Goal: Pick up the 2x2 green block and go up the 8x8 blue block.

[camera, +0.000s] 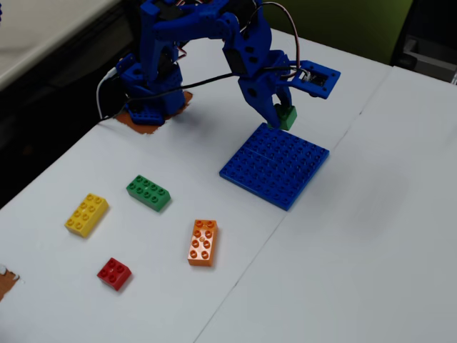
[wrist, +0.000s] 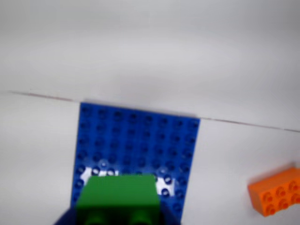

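My gripper (camera: 283, 114) is shut on the 2x2 green block (camera: 287, 117) and holds it just above the far edge of the 8x8 blue block (camera: 275, 166). In the wrist view the green block (wrist: 118, 192) fills the bottom middle, studs toward the camera, with the blue baseplate (wrist: 140, 136) spread out behind it. The jaws themselves are mostly hidden behind the block in the wrist view. I cannot tell whether the block touches the plate.
On the white table left of the plate lie a longer green brick (camera: 148, 193), a yellow brick (camera: 86, 214), a small red brick (camera: 114, 274) and an orange brick (camera: 203, 242), which also shows in the wrist view (wrist: 276, 191). The arm's base (camera: 146, 100) stands at the back left.
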